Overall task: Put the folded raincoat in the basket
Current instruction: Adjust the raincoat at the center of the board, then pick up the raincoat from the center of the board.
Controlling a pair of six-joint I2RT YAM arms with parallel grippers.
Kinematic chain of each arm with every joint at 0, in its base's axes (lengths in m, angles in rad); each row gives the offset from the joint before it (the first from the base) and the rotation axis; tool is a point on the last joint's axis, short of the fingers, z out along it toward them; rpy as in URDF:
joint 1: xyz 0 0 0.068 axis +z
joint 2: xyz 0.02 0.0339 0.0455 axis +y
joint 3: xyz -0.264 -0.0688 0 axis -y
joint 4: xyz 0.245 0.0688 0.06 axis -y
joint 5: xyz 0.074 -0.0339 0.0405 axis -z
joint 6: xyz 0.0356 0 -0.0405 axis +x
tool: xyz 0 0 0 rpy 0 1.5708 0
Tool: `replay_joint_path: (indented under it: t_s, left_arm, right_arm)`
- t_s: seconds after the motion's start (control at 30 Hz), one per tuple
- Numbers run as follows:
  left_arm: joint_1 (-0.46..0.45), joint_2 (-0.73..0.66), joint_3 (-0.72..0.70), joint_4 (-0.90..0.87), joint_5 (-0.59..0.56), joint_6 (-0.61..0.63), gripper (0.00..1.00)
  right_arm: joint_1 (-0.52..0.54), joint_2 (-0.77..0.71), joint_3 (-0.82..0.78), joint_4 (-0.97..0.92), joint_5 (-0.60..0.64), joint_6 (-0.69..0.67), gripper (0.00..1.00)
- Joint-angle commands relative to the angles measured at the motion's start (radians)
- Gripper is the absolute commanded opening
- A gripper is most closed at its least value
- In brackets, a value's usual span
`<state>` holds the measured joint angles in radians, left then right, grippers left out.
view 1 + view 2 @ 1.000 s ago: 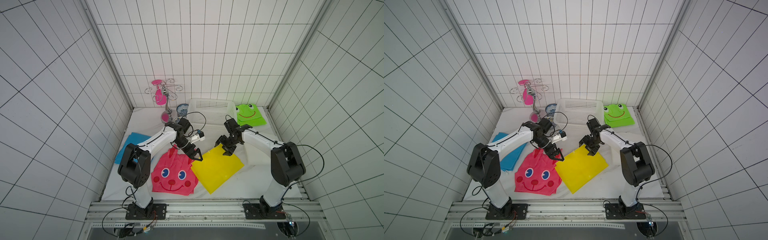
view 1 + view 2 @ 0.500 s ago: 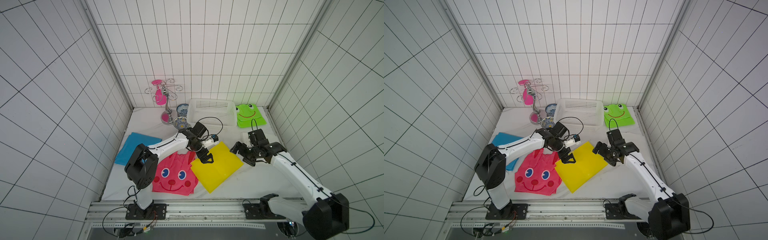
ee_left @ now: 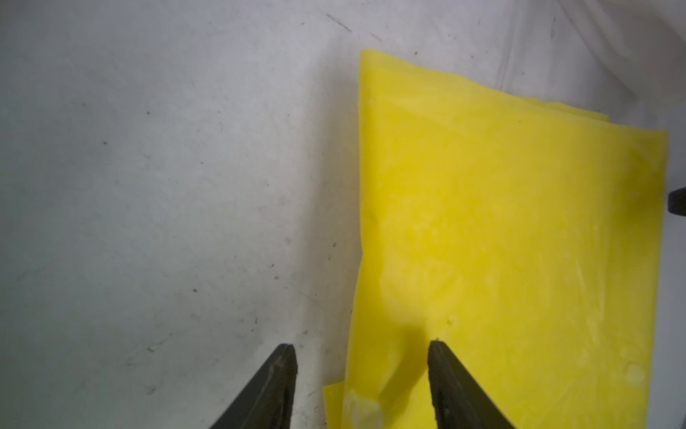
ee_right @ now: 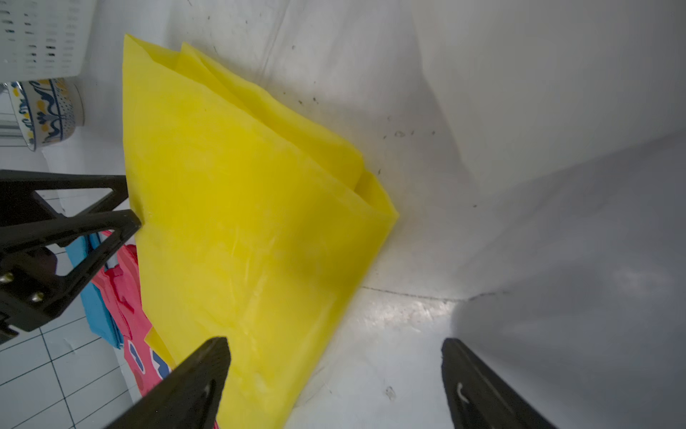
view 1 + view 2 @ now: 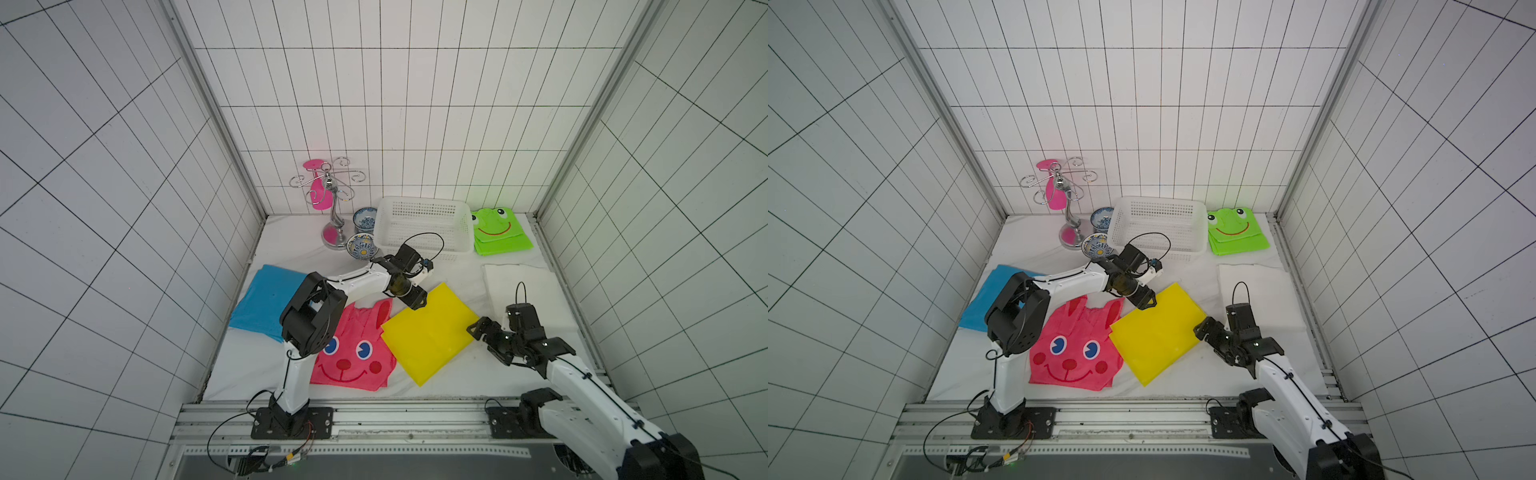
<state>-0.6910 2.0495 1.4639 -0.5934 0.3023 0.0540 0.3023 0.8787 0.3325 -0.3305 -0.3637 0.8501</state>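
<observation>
Yellow raincoat (image 5: 428, 332) (image 5: 1158, 332) is folded and flat on the white table cover (image 5: 457, 274), not in the basket (image 5: 419, 203) (image 5: 1158, 201).

Left gripper (image 5: 417, 304) (image 5: 1146, 302) (image 3: 362, 353) points down at one raincoat edge. The edge runs btwn its fingers (image 3: 274, 386): one over bare cover, the other over yellow. Fingers are apart, part-spread, not clamped on anything. Can't tell if the tips press the fabric.

Right gripper (image 5: 486, 343) (image 5: 1213, 343) (image 4: 334, 345) sits at the opposite corner of the raincoat (image 4: 241, 223). Its fingers (image 4: 193, 382) are spread wide, released, nothing grasped. One finger is over the yellow corner, the other over bare cover, w/ the folded corner just ahead btwn them.

Basket sits behind the left gripper's wrist, well apart from both finger pairs. A patterned bowl (image 5: 361, 248) is near that wrist too.

Pink rabbit raincoat (image 5: 353, 349) is just beside the left fingers, touching the yellow one. Blue raincoat (image 5: 266, 299) lies beyond the pink, farther from the fingers. Green frog raincoat (image 5: 498, 232) is beside the basket, well apart from both grippers.
</observation>
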Motion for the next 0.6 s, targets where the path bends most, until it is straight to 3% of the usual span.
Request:
replay_joint_path:
  t_s: [0.0,0.57]
  left_arm:
    - [-0.004,0.021,0.003,0.011,-0.043,-0.037,0.47]
    - [-0.017,0.062,-0.014,-0.064,-0.057,-0.041,0.29]
  right_arm:
    - [-0.035,0.047,-0.063,0.198,-0.119,0.033,0.92]
    - [-0.061,0.429,-0.08,0.727,-0.328,0.074,0.8]
